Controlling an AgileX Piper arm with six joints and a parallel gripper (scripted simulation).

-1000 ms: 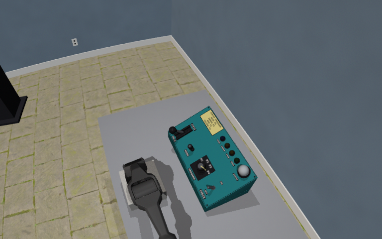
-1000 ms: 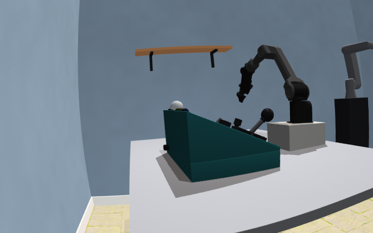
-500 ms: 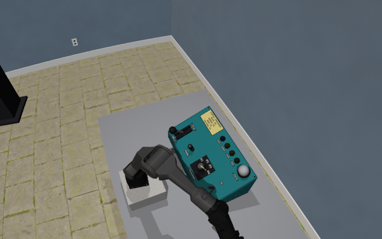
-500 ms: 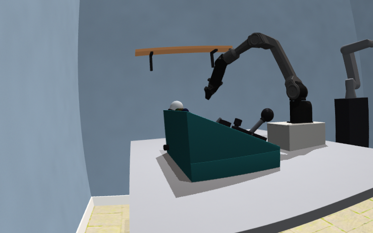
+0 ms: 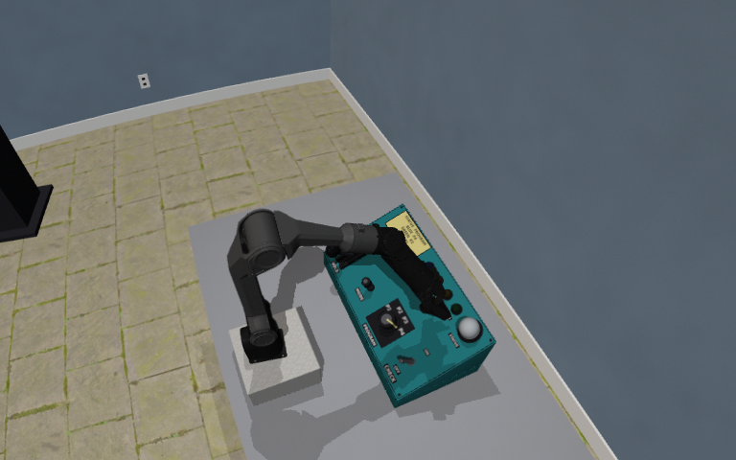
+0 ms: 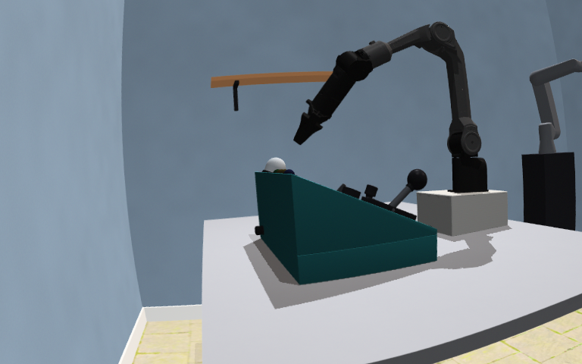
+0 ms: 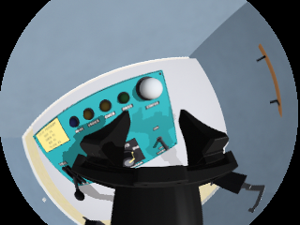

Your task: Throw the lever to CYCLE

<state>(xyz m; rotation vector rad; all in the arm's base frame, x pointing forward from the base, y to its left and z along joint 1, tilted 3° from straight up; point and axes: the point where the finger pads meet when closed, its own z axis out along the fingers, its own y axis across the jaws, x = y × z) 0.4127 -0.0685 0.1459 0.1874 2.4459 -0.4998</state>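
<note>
Teal console [image 5: 434, 347] under the black gripper [image 6: 305, 132], sloped face darker in the arm's shadow. Pale yellow label [image 5: 407, 234] behind the gripper, printed in dark text. White dome button [image 5: 469, 329] just ahead of the fingers; black selector plate [image 5: 389, 323] beside it, white marks. Black ball-topped lever [image 6: 416, 178]. Grey table [image 6: 386, 309], tan mossy floor tiles [image 5: 108, 217], slate-blue walls [image 5: 542, 108].

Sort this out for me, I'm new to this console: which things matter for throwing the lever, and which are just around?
For the job:
- lever, black ball knob
- teal console
- open claw, above the panel

Leave alone:
- white dome button
- program dial
- yellow label
- wall shelf
</note>
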